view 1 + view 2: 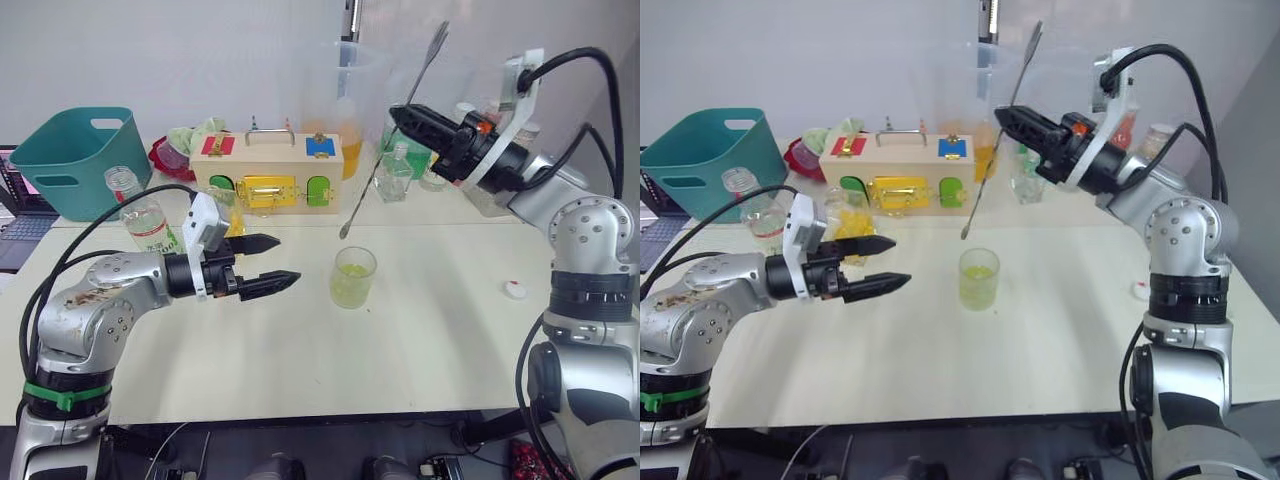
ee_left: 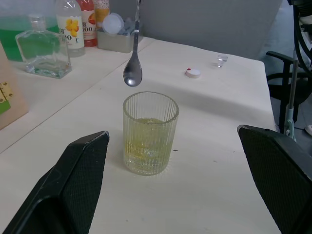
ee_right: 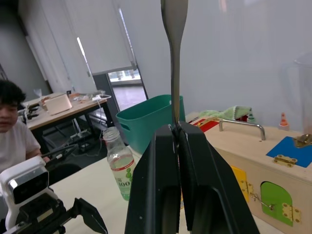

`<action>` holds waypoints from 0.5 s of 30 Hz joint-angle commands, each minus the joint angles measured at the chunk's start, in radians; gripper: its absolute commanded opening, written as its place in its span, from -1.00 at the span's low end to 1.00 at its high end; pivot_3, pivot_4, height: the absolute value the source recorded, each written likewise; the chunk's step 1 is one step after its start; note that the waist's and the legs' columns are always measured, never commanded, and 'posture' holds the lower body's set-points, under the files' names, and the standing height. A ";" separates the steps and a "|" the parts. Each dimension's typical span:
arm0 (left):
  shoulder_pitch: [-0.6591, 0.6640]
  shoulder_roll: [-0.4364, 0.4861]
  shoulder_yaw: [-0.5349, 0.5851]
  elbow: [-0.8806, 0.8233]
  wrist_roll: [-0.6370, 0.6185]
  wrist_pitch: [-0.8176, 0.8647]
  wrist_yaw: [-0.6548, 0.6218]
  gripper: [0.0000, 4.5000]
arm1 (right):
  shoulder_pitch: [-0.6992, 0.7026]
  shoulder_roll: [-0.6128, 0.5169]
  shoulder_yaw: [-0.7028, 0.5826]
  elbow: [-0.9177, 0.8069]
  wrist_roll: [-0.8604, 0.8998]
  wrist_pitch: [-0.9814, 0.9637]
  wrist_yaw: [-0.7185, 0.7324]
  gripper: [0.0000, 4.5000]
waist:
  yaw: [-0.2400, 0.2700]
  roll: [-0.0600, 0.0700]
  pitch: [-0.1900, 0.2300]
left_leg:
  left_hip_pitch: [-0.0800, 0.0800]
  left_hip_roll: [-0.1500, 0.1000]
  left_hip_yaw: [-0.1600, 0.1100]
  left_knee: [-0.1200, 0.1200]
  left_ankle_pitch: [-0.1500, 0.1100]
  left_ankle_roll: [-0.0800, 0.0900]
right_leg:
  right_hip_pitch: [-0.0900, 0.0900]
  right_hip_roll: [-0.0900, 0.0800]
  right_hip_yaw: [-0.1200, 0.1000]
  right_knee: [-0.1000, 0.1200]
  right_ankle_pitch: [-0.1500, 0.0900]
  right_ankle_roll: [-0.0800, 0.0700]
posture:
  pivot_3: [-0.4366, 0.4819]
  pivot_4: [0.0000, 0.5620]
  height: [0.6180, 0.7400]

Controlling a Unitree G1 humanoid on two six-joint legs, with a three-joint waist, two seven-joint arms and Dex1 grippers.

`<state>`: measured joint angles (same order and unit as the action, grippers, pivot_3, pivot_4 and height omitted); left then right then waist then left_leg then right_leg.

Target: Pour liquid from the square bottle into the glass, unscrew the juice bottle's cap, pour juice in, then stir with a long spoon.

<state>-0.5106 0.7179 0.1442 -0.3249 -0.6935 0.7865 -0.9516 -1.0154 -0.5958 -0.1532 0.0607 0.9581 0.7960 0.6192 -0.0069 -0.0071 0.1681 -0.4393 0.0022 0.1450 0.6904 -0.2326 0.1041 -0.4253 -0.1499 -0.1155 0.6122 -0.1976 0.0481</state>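
Observation:
The glass (image 1: 353, 277) stands mid-table, over half full of pale yellow-green liquid. My right gripper (image 1: 400, 115) is raised behind it, shut on the stem of the long spoon (image 2: 132, 75). The spoon hangs slanted, its small bowl just above and behind the glass rim. To the left of the glass, at its height, my left gripper (image 1: 285, 260) is open and holds nothing. The juice bottle (image 1: 145, 215) stands uncapped at the far left beside my left arm. Its white cap (image 1: 515, 290) lies on the table to the right. The square bottle (image 1: 395, 172) stands at the back.
A wooden latch box (image 1: 268, 175) sits behind the glass, with big clear pitchers (image 1: 345, 90) and other bottles beyond it. A teal bin (image 1: 75, 160) stands at the back left. A person (image 3: 12, 126) sits in the room beyond the table.

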 commanded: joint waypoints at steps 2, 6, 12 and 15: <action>0.068 0.020 -0.028 -0.069 0.034 -0.058 -0.003 0.99 | 0.092 -0.026 0.032 -0.115 -0.072 -0.031 0.073 -1.00 | 0.000 0.000 0.000 | 0.000 0.000 0.000 0.000 0.000 0.000 | 0.000 0.000 0.000 0.000 0.000 0.000 | -0.05 -0.47 1.00; 0.065 0.021 -0.036 -0.067 0.036 -0.067 0.001 0.99 | 0.144 -0.033 0.075 -0.137 -0.158 -0.073 0.123 -1.00 | 0.001 0.000 0.000 | 0.000 0.000 0.001 0.000 0.000 0.000 | -0.001 0.000 0.000 0.000 0.000 0.000 | -0.05 -0.47 1.00; 0.076 0.035 -0.051 -0.074 0.038 -0.080 -0.008 0.99 | 0.187 0.001 0.111 -0.156 -0.253 -0.154 0.164 -1.00 | 0.000 0.000 0.000 | 0.000 0.000 0.000 0.001 -0.003 -0.005 | -0.001 0.000 0.000 0.000 0.000 0.000 | -0.05 -0.47 1.00; 0.082 0.038 -0.053 -0.079 0.036 -0.083 -0.006 0.99 | 0.187 0.012 0.110 -0.152 -0.284 -0.182 0.174 -1.00 | 0.001 0.000 0.000 | 0.000 0.000 0.000 0.001 -0.003 -0.005 | -0.001 0.000 0.000 0.000 0.000 0.000 | -0.05 -0.47 1.00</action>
<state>-0.4264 0.7454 0.0854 -0.3703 -0.6550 0.7239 -0.9537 -0.8161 -0.5790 -0.0239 -0.0598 0.6859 0.6500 0.7849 -0.0060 -0.0073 0.1680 -0.4393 0.0025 0.1455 0.6915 -0.2352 0.0993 -0.4258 -0.1498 -0.1154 0.6121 -0.1975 0.0479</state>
